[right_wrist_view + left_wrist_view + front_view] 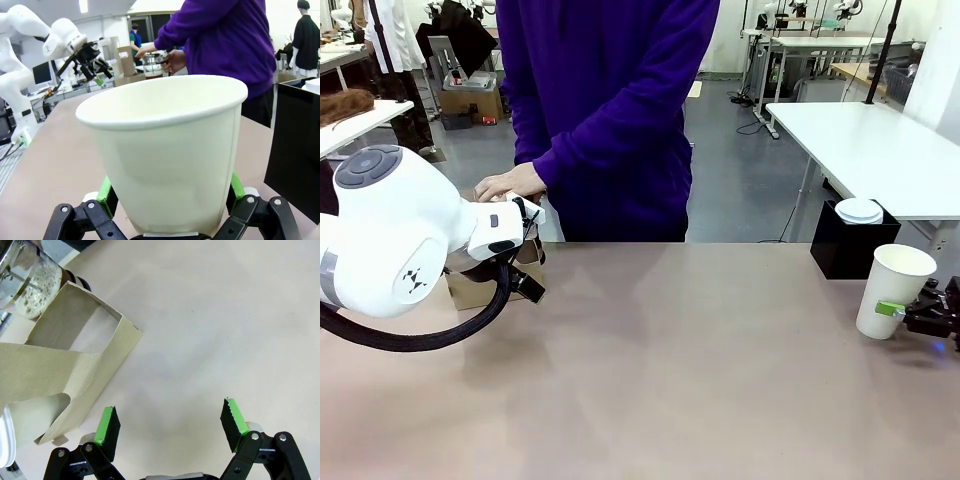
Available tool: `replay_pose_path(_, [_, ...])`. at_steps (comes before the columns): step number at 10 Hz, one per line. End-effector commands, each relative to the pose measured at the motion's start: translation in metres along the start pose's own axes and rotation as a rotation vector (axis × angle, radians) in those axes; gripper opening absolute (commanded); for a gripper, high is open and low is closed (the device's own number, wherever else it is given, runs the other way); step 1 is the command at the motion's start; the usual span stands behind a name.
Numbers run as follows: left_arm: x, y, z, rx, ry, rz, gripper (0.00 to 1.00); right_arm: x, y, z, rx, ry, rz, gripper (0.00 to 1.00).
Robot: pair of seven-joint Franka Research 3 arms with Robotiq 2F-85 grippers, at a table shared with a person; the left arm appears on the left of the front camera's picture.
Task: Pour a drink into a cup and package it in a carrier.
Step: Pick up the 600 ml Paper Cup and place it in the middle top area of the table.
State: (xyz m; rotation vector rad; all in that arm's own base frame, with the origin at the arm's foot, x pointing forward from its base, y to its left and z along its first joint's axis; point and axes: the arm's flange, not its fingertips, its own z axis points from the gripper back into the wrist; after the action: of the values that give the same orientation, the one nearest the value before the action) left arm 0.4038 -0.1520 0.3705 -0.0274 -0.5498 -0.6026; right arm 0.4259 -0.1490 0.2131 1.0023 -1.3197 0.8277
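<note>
The white paper cup [170, 150] stands upright and open-topped between the right gripper's [170, 190] green pads. The brown cardboard carrier [75, 365] sits just ahead-left of the left gripper [170, 410]. Beyond the carrier, a clear jug [22, 287] holds frothy brown drink [40, 282].

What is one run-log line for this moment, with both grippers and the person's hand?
left gripper: open, above table beside carrier | right gripper: closed on standing cup | person's hand: at jug

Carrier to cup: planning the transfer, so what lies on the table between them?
Bare table in the front view; the left end effector hovers beside the carrier.
</note>
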Motion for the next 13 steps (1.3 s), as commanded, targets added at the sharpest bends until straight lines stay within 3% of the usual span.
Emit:
replay_pose_path(1, [0.0, 0.0, 0.0, -0.001, 0.0, 0.002, 1.0, -0.001, -0.002, -0.009, -0.019, -0.007, -0.01, 1.0])
replay_pose_path(2, [0.0, 0.0, 0.0, -0.001, 0.0, 0.002, 1.0, -0.002, -0.003, -0.007, -0.018, -0.007, -0.016, 0.8])
replay_pose_path(7, [0.0, 0.0, 0.0, -0.001, 0.0, 0.002, 1.0, -0.003, 0.0, 0.0, 0.002, 0.0, -0.008, 0.8])
replay_pose_path(8, [0.0, 0.0, 0.0, -0.001, 0.0, 0.002, 1.0, 0.011, 0.01, -0.001, -0.04, -0.001, -0.029, 0.8])
replay_pose_path(11, [0.0, 0.0, 0.0, -0.001, 0.0, 0.002, 1.0, 0.083, 0.03, -0.066, -0.089, -0.005, -0.022, 0.8])
replay_pose_path(13, [0.0, 0.0, 0.0, -0.001, 0.0, 0.002, 1.0, 0.113, 0.033, -0.123, -0.073, 0.007, -0.036, 0.8])
